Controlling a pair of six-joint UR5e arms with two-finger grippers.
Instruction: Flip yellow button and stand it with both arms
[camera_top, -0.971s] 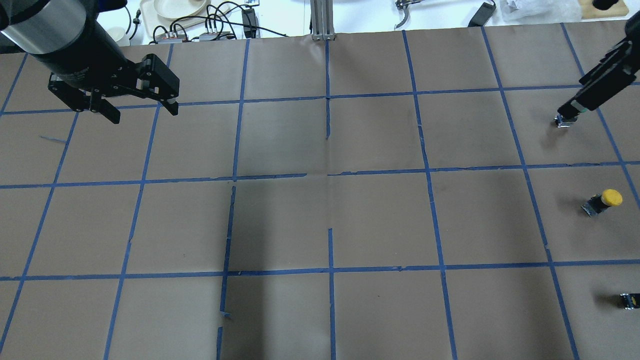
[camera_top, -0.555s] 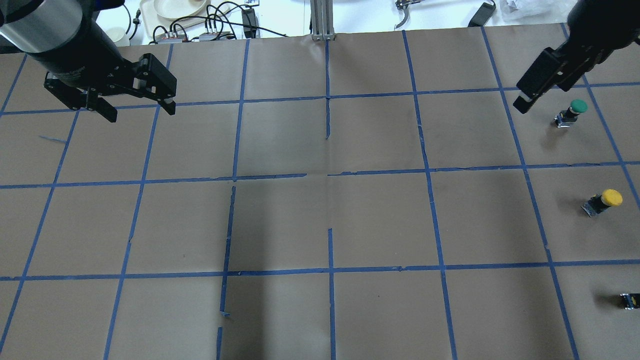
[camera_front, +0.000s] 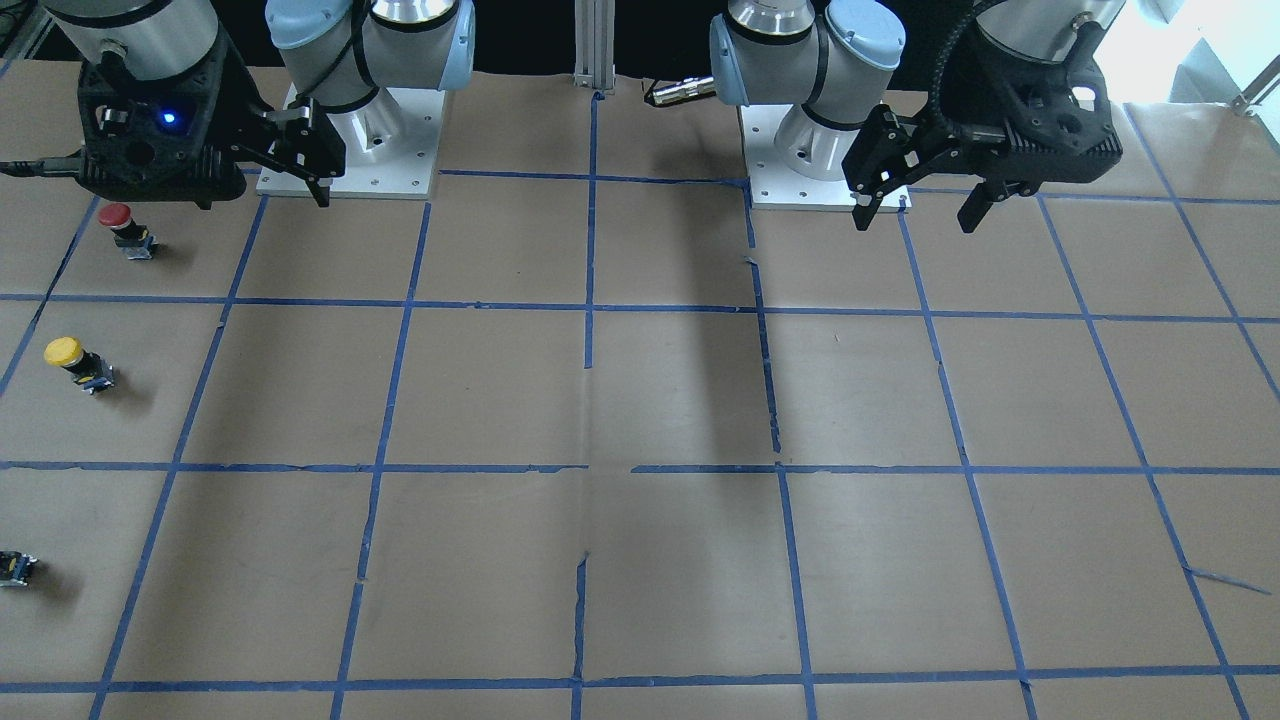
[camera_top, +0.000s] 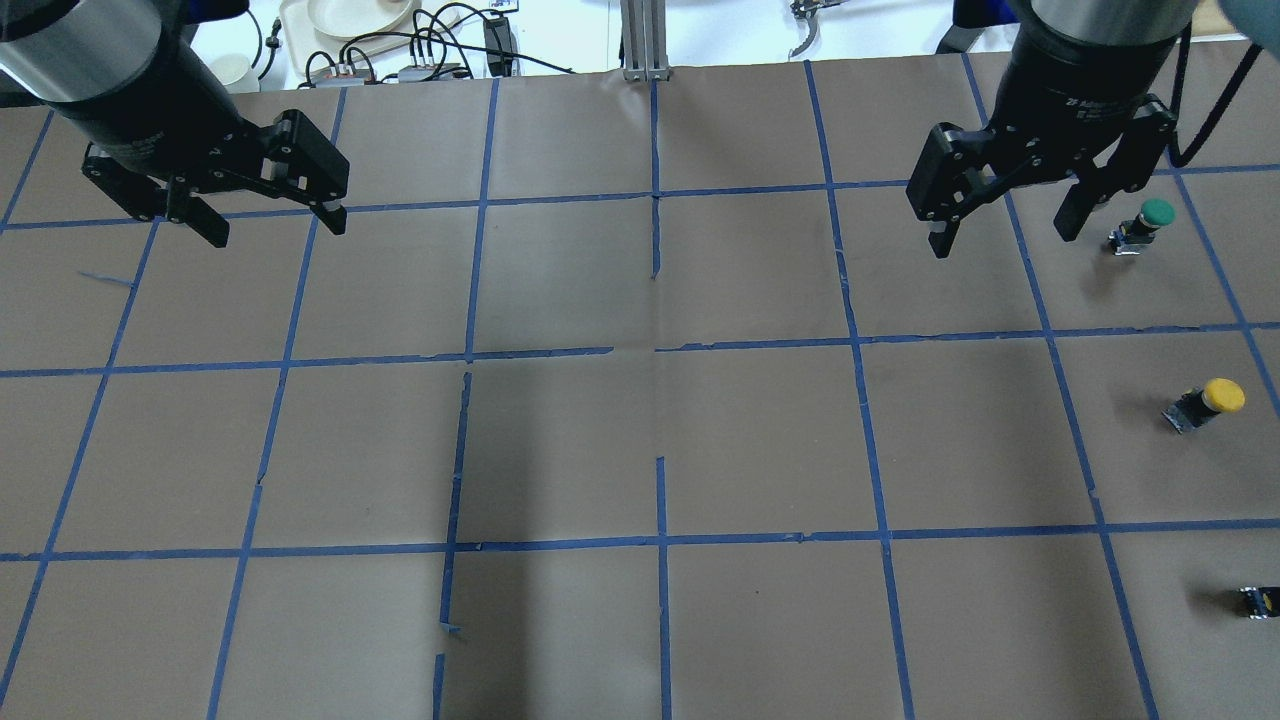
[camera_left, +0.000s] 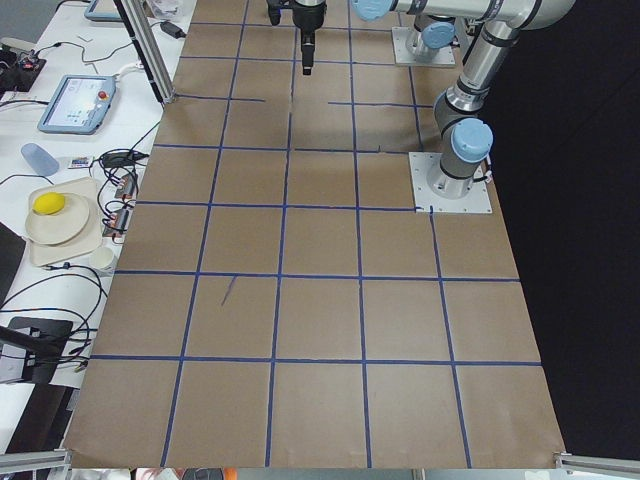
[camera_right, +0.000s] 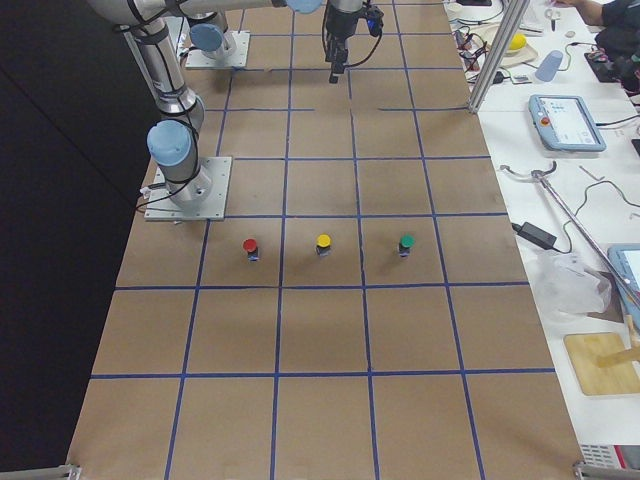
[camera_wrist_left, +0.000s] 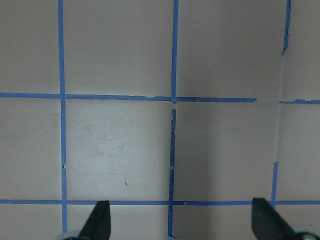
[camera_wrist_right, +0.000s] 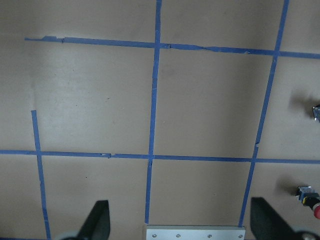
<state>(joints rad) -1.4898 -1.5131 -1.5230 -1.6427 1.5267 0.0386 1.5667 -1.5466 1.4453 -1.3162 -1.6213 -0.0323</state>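
Brown paper gridded with blue tape covers your table (camera_top: 640, 450). The yellow button (camera_top: 1210, 402) sits far on the robot's right, standing upright. Expect it to be light, hard and prone to roll, so pinch the black body, not the cap. Your left gripper (camera_top: 280, 232) and right gripper (camera_top: 1004, 243) hang wide open, empty. A green button (camera_top: 1145, 222) and a red button (camera_front: 125, 227) flank it.

The left arm (camera_front: 805, 50) and right arm (camera_front: 365, 45) are silver-grey with light-blue joint caps (camera_front: 870, 40), on white screwed base plates (camera_front: 395, 150). The left tool (camera_top: 278, 234) and right tool (camera_top: 1003, 242) are black and two-fingered. A blue light (camera_front: 168, 118) marks the right wrist.
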